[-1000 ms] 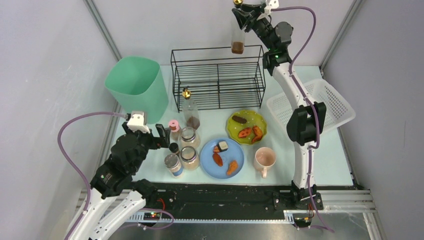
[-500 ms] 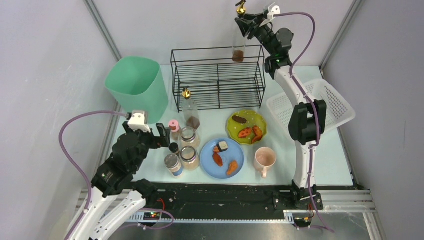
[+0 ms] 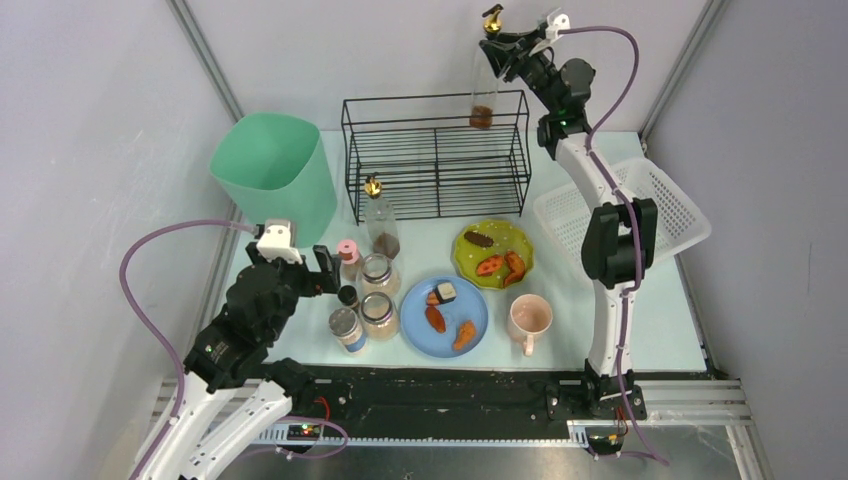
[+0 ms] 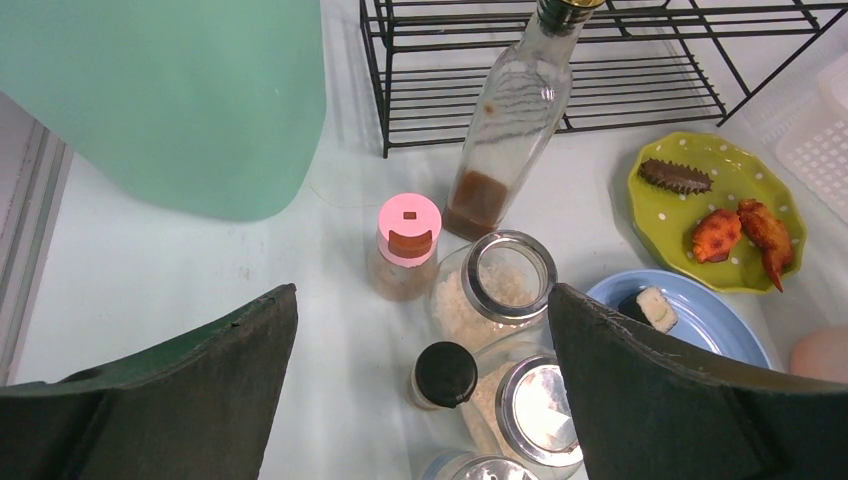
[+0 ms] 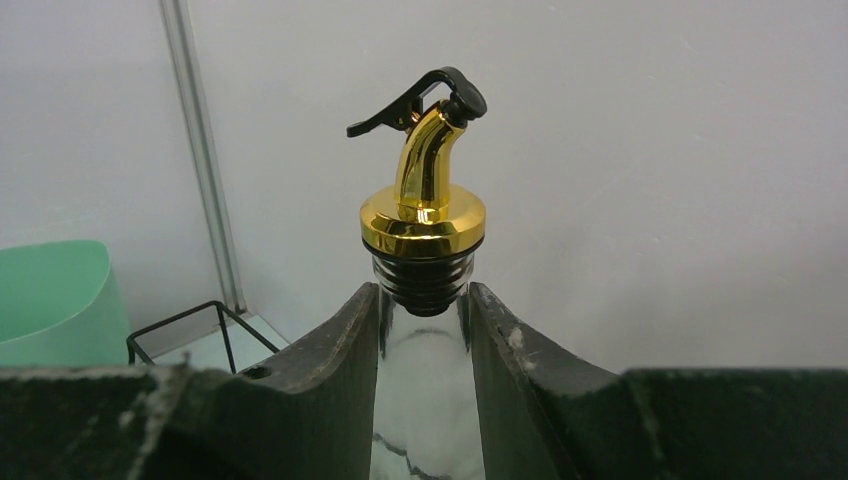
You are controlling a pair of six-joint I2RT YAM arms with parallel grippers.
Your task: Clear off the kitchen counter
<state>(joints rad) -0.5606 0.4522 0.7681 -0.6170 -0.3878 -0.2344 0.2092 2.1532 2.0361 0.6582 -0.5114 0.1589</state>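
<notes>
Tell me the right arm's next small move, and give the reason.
Probably lower the glass pourer bottle straight down toward the black wire rack. The right gripper has its jaws clamped on the neck just under the gold pourer, and the bottle hangs upright, high over the rack's right end. No item shows in the rack there, so setting it down looks feasible.

Our right gripper (image 3: 496, 47) reaches high and far, pinching a bottle (image 3: 482, 100) neck; our left gripper (image 4: 420, 300) hangs low, jaws wide.
</notes>
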